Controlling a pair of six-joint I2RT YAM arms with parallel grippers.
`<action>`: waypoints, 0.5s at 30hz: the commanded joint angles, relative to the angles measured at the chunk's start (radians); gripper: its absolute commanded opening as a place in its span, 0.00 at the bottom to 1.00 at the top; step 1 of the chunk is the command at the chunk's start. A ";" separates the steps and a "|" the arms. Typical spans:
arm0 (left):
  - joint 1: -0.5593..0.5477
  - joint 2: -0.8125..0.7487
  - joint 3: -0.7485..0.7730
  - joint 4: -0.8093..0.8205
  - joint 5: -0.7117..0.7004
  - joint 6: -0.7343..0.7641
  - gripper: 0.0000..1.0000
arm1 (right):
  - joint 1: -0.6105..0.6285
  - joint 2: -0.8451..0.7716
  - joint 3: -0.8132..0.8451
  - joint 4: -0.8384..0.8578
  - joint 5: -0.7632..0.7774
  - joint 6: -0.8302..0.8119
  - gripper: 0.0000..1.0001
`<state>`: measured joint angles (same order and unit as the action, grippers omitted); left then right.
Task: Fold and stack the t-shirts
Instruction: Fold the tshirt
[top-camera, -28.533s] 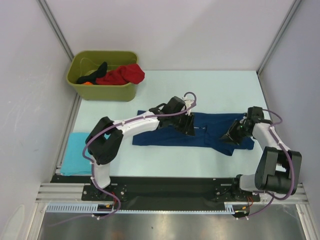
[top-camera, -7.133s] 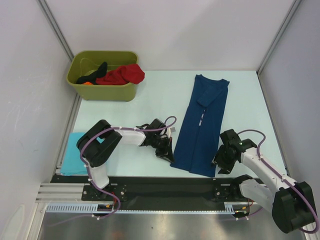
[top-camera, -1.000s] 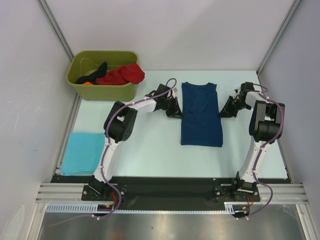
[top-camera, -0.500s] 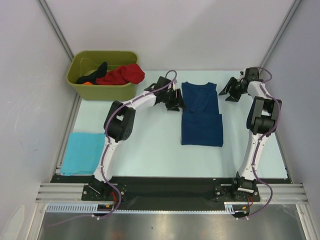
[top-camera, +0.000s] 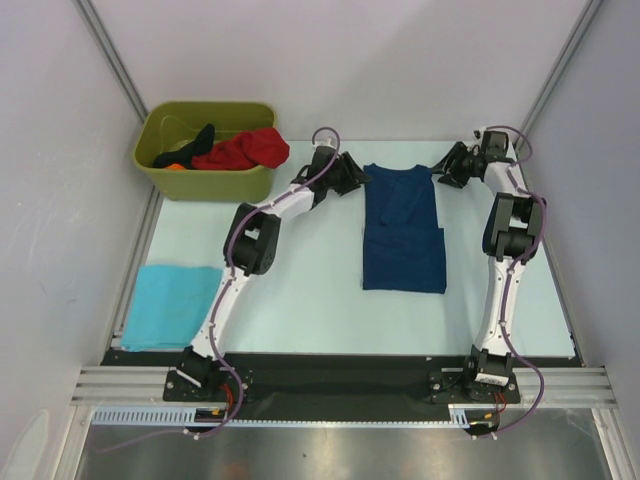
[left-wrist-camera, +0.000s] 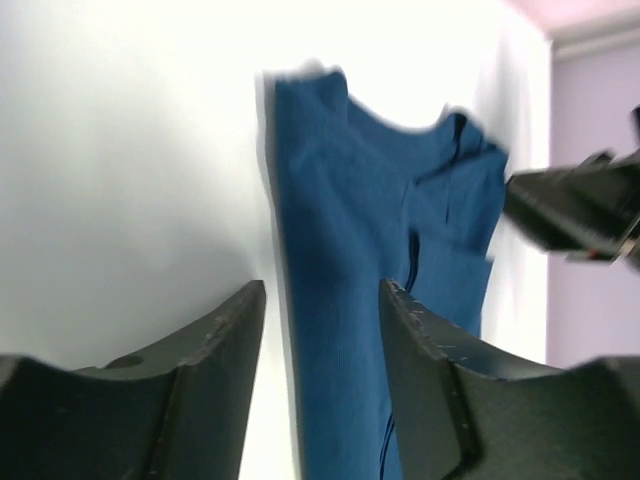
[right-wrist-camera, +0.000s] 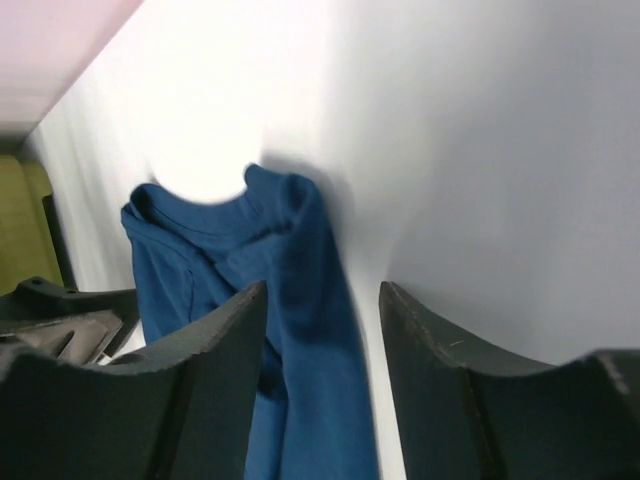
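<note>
From above, the blue shirt (top-camera: 403, 225) lies folded on the table (top-camera: 300, 300). The left gripper (left-wrist-camera: 322, 290) is open by its far left corner. The right gripper (right-wrist-camera: 322, 290) is open by the other. The shirt looks soft and light, so corners are best to pinch.

A pale, mint-tinted flat tabletop (top-camera: 300, 300) fills the enclosure, closed in by plain lilac-grey walls (top-camera: 330, 60) at the back and on both sides. Slanting grey metal corner posts (top-camera: 112, 55) mark the back corners. At the near edge run a black base strip (top-camera: 330, 375), a ribbed aluminium rail (top-camera: 130, 385) and a brushed steel sheet (top-camera: 340, 455). The light is even and soft.
</note>
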<state>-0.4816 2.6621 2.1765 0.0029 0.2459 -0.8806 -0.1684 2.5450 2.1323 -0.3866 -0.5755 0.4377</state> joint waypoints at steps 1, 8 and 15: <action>0.000 0.055 0.043 0.107 -0.069 -0.130 0.53 | 0.024 0.058 0.066 0.034 -0.029 0.026 0.53; -0.026 0.114 0.118 0.135 -0.129 -0.201 0.49 | 0.041 0.072 0.058 0.012 0.000 0.006 0.52; -0.025 0.136 0.143 0.132 -0.166 -0.213 0.34 | 0.044 0.103 0.077 0.017 0.002 0.012 0.42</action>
<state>-0.5045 2.7792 2.2787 0.1314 0.1215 -1.0767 -0.1287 2.5969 2.1849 -0.3565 -0.5961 0.4549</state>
